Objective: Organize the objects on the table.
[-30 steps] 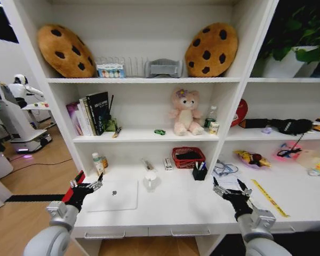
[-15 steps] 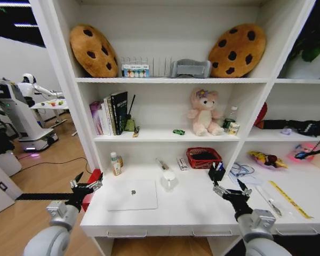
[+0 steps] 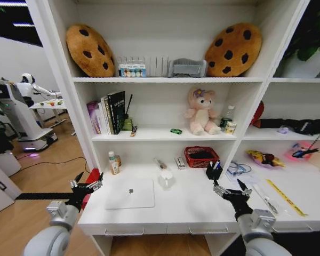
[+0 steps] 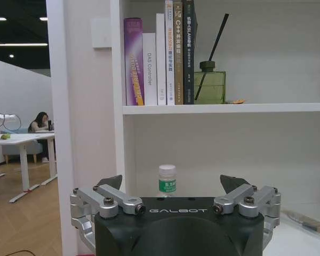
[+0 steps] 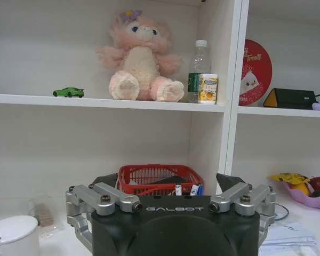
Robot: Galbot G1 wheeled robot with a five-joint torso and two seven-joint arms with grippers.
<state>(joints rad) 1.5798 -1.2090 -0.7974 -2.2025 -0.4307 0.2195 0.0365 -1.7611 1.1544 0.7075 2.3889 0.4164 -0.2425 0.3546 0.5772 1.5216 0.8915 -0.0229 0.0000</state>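
White shelving rises over a long white desk (image 3: 192, 205), and both arms are held up in front of its near edge. The left gripper (image 3: 86, 186) hovers off the desk's left corner, jaws spread and holding nothing; the right gripper (image 3: 229, 190) hangs above the front of the desk towards the right, jaws likewise spread and empty.

Nearest on the desktop lies a closed silver laptop (image 3: 130, 193), flat, just ahead of the left gripper. It looks stiff, smooth and fairly heavy for two fingers, so it would probably slip unless taken by an overhanging edge. To the right, a yellow ruler (image 3: 286, 197) lies flat and thin, hard to get under; pinching across its width at one end seems the best bet.

Farther back, a small white bottle (image 3: 112, 162) stands upright near the left upright of the shelving. It is light and rigid and should be easy to grasp around its body. A white lidded cup (image 3: 166, 176) sits mid-desk, with a black pen holder (image 3: 213, 171) holding pens and a red basket (image 3: 202, 157) behind it. The pens are light and thin and likely to roll.

On the shelf above, a tiny green toy car (image 3: 176, 131) stands well left of the pink teddy bear (image 3: 201, 111). It is hard and light and likely to roll on its wheels, so gripping it by its sides seems best.
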